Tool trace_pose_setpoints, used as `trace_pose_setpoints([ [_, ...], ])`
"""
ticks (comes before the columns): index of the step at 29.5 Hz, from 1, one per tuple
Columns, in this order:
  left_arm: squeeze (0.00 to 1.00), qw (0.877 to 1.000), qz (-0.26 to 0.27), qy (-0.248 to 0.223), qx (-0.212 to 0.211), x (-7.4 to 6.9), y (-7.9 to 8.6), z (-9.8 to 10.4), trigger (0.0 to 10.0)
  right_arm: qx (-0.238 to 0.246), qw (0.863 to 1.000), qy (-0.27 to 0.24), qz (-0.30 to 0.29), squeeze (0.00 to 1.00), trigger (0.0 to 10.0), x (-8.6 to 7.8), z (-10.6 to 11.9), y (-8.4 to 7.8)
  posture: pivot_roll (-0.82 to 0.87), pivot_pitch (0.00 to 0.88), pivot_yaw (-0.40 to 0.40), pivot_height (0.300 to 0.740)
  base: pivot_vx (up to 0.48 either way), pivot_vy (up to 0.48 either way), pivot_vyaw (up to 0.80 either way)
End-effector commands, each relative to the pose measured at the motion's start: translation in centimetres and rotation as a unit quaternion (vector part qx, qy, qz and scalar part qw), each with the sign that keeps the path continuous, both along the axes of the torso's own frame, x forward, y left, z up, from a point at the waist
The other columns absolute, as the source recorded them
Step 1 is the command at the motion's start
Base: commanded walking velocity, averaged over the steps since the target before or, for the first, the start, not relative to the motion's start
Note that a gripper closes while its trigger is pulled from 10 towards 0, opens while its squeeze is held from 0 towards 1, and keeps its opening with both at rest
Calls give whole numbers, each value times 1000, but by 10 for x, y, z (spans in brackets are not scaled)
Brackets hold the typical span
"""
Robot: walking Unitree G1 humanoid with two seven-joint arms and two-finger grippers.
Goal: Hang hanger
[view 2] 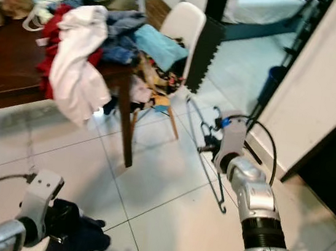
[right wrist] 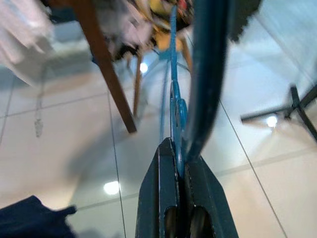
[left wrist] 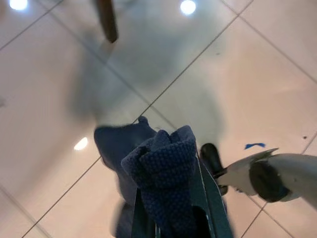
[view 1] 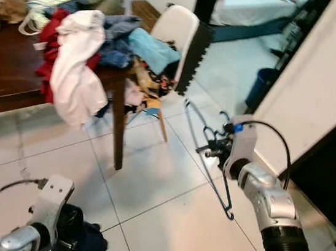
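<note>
A thin dark-blue wire hanger (view 1: 210, 159) hangs in the air over the tiled floor on the right, tilted. My right gripper (view 1: 214, 148) is shut on it near its hook. Along that gripper's fingers (right wrist: 163, 198) the hanger (right wrist: 174, 106) runs away from the camera. Low on the left, my left gripper (view 1: 70, 236) is shut on a dark navy knit garment (view 1: 82, 235) that droops toward the floor. The same garment (left wrist: 161, 178) bunches between its fingers.
A dark wooden table (view 1: 7, 73) stands at left, piled with clothes; a white garment (view 1: 76, 70) hangs over its edge. Behind it is a white chair (view 1: 177, 31). A white wall panel (view 1: 323, 78) and a dark opening lie to the right. A blue bin (view 1: 261, 88) stands farther back.
</note>
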State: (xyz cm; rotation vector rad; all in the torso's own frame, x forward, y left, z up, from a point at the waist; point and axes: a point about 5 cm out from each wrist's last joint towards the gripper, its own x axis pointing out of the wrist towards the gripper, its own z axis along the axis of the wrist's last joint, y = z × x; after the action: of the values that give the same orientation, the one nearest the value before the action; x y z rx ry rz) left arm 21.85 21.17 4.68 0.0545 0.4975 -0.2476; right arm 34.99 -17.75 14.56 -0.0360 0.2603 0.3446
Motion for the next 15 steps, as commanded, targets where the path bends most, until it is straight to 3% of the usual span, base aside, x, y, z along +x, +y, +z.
trace_pose_setpoints([
  [1,0,1000,-4,-5,-8,-4,-3,-4,10000,-6,1000,13,-2,0,10000,-3,-7,-5,-41,138,-52,740,0,0,-800],
  [4,0,999,9,3,-50,-12,-10,-15,10000,4,999,37,15,0,10000,-12,-25,-8,-42,141,-56,740,0,0,-800],
  [8,0,997,16,8,-69,-19,-15,-26,10000,19,998,55,9,0,10000,-22,-50,-16,-49,143,-58,740,0,0,-800],
  [11,0,993,63,15,-98,-28,-15,-43,10000,58,993,100,-19,0,10000,-49,-93,-26,-50,146,-54,740,0,0,-800],
  [12,0,993,63,15,-98,-28,-15,-43,10000,58,993,100,-19,0,10000,-49,-93,-26,-50,146,-54,740,0,0,-800],
  [15,0,983,132,-5,-125,-30,-11,-47,10000,97,986,132,-39,0,10000,-75,-124,-28,-40,145,-51,740,0,0,-800],
])
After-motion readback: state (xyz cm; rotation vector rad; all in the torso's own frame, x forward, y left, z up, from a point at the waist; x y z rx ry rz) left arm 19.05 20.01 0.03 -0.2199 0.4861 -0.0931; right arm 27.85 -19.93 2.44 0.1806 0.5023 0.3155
